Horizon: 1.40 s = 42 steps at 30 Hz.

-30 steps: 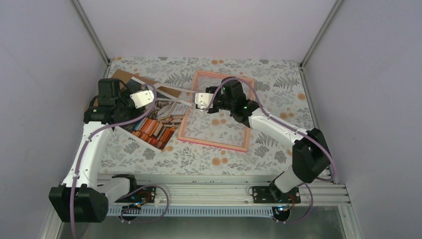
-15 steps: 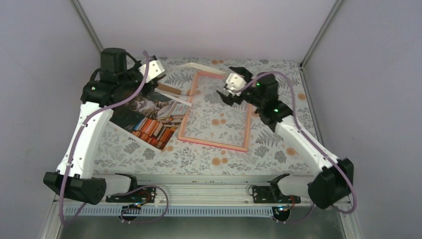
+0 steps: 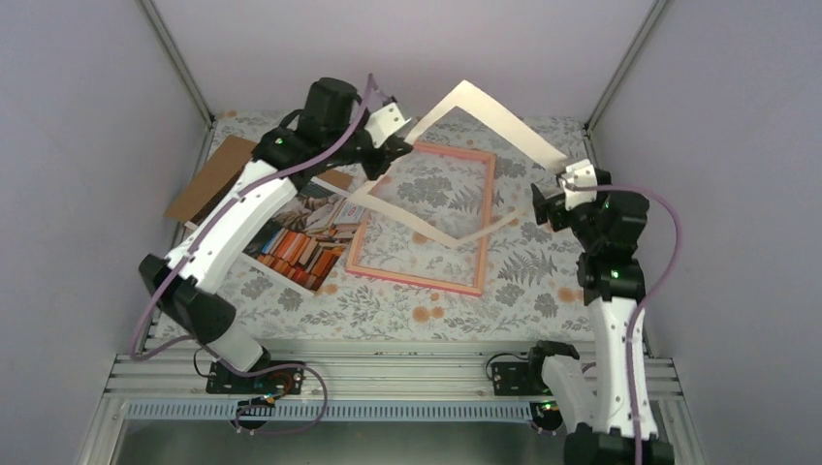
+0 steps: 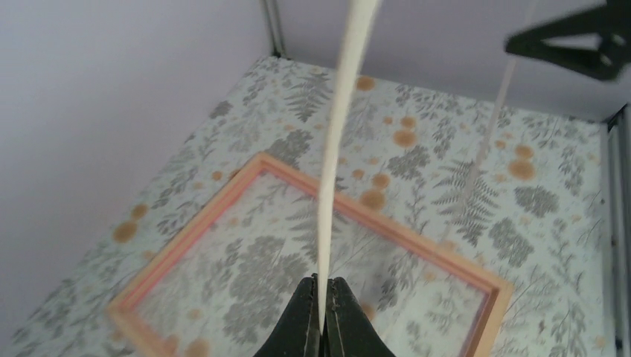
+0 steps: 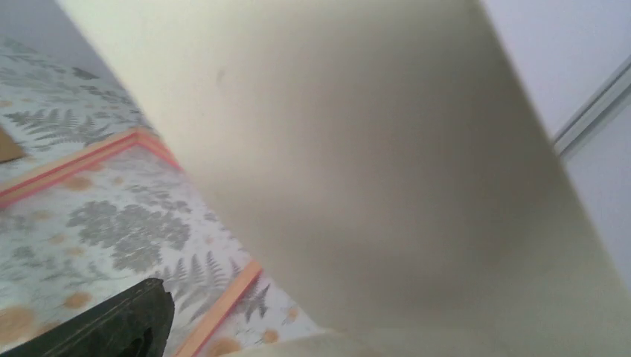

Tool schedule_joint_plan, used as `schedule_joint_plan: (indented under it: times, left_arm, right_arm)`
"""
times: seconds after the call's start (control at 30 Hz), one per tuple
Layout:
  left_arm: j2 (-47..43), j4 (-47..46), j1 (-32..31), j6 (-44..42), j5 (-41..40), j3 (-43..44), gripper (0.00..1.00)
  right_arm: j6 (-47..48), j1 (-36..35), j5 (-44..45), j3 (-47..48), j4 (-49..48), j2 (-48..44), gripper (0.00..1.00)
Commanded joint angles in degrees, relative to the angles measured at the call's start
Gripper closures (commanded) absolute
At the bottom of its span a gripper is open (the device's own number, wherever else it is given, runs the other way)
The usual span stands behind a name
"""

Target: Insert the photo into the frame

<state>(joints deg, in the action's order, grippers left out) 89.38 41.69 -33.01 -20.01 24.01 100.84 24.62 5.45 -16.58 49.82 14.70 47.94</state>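
Left gripper [image 4: 322, 290] pinched shut on a white mat border [image 3: 509, 118], held above the pink frame [image 3: 417, 279] at the table's [image 3: 543, 281] centre. Right gripper [image 3: 551, 199] spread wide, empty, near the right edge.

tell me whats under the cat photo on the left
A brown cardboard board sticks out from beneath the photo at its far side. How far it runs underneath is hidden by the print and the left arm.

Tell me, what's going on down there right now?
Left gripper shut on a white sheet, held up over the frame. Right gripper open beside the sheet. Photo on the table, outside the frame. Sheet hangs in the way.
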Motion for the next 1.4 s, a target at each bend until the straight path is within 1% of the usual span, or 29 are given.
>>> schedule_joint_plan:
  times: [0.0, 0.1, 0.2, 0.27, 0.37, 0.47, 0.53, 0.6, 0.67, 0.73, 0.8, 0.87, 0.97, 1.03, 1.1, 1.2, 1.27, 1.37]
  left_arm:
    - [5.66, -2.35, -1.52, 10.44, 4.25, 7.50, 0.97]
    - [10.08, -3.28, -1.73, 16.78, 12.05, 10.09, 0.98]
    - [12.12, -7.36, -2.49, 22.72, 18.23, 9.35, 0.98]
    - [13.13, -8.54, -3.69, 24.43, 20.32, 9.82, 0.98]
    - [14.42, -9.55, -4.86, 26.11, 22.51, 9.69, 0.98]
    - [15.54, -11.60, -4.86, 29.29, 26.05, 10.29, 0.98]
    - [15.42, -11.93, -5.58, 29.90, 27.30, 10.94, 0.98]
    - [14.20, -10.27, -6.88, 27.17, 27.00, 10.93, 0.98]
    - [12.12, -12.00, -7.15, 27.00, 26.88, 7.50, 0.98]
    - [11.33, -13.96, -6.52, 28.75, 26.46, 3.95, 0.98]
    - [12.73, -15.34, -5.17, 31.14, 28.65, 1.93, 0.97]
    - [14.50, -16.01, -4.39, 31.63, 30.98, 1.62, 0.98]
    - [15.82, -21.35, -4.34, 34.12, 34.00, -1.21, 0.98]
    - [17.54, -22.71, -4.23, 35.18, 34.71, -2.34, 0.98]
    - [18.72, -23.58, -3.45, 36.24, 34.53, -4.12, 0.98]
    - [18.20, -28.84, -1.14, 39.46, 34.61, -10.33, 0.98]
    - [17.00, -28.60, -0.18, 36.76, 33.18, -12.92, 0.97]
    - [16.17, -27.07, -0.03, 31.31, 30.55, -15.91, 0.98]
  right_arm:
    - [-2.44, 3.24, -13.36, -1.10, 10.95, -9.46, 0.00]
    - [0.70, 3.21, -23.42, 0.46, 15.04, -14.55, 0.00]
    - [4.31, 3.18, -27.91, 4.65, 21.19, -14.82, 0.00]
    - [5.55, 3.20, -29.05, 6.19, 23.70, -14.28, 0.00]
    - [5.86, 3.21, -27.28, 6.48, 24.36, -13.64, 0.00]
    - [2.66, 3.25, -26.56, 7.83, 21.71, -12.79, 0.00]
    - [-0.42, 3.25, -25.44, 9.03, 17.92, -12.62, 0.00]
    - [-6.28, 3.19, -20.11, 10.13, 12.17, -12.93, 0.00]
    - [-11.11, 3.21, -14.12, 11.69, 6.07, -12.64, 0.00]
    - [-14.75, 3.24, -9.10, 14.66, 3.35, -10.50, 0.00]
    - [-17.52, 3.20, -6.50, 18.26, 2.71, -7.42, 0.00]
    - [-18.05, 3.24, -7.62, 20.15, 1.90, -5.59, 0.00]
    - [-17.13, 3.20, -12.08, 19.35, -0.28, -5.63, 0.00]
    - [-15.77, 3.17, -15.09, 18.95, 0.92, -5.37, 0.00]
    - [-13.75, 3.25, -17.09, 19.11, 5.15, -4.59, 0.00]
    - [-14.18, 3.23, -13.94, 16.91, 10.66, -4.21, 0.00]
    - [-13.38, 3.24, -13.08, 15.77, 15.35, -3.00, 0.00]
    - [-16.72, 3.24, -12.23, 14.41, 19.46, -0.72, 0.00]
